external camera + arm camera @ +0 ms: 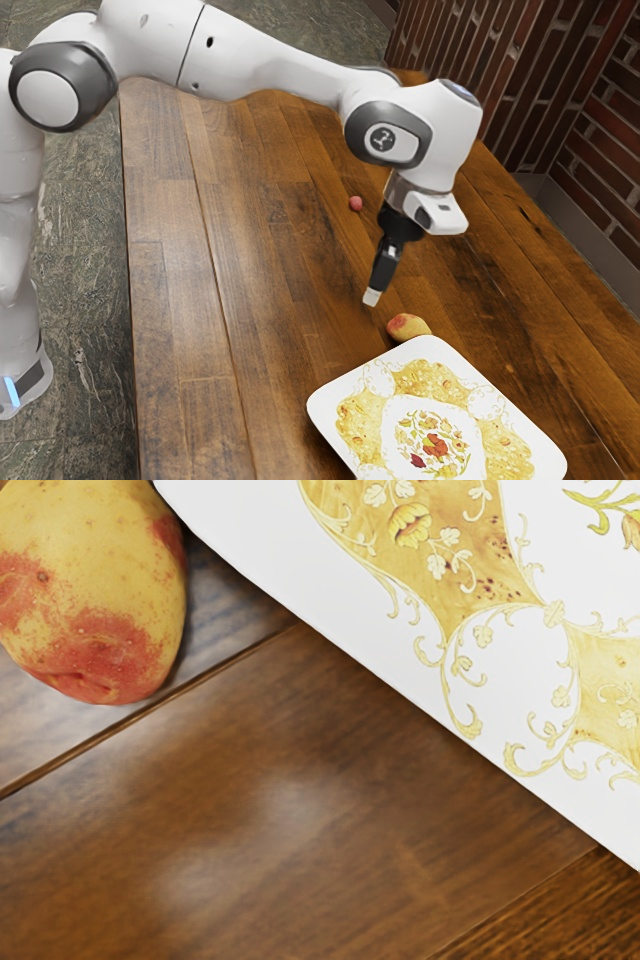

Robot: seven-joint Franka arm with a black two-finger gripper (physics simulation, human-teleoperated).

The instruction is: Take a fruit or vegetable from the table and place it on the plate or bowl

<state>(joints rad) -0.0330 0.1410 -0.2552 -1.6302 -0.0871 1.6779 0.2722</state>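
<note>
Gripper: black two-finger gripper (372,296), pointing down over the brown wooden plank table (220,300); whether it is released or clenched I cannot tell.
Fruit: yellow, red-blotched rounded fruit (408,326), lying on the table near the gripper's tip.
Plate: white square plate with a yellow floral pattern (330,402), just beside the fruit, on its side away from the gripper.
Berry: small red round thing (355,203), well apart from the gripper, opposite the plate.

This looks like a home dining room or rustic kitchen: a long worktop (220,300) of dark, worn wooden planks stands beside a red brick wall (560,90), on a floor (80,330) of mottled grey-green stone. On the planks lie a white plate (437,425) with an ornate yellow floral pattern (tableware, not lab gear) and a yellow-red fruit (408,326) just beside it.
</note>
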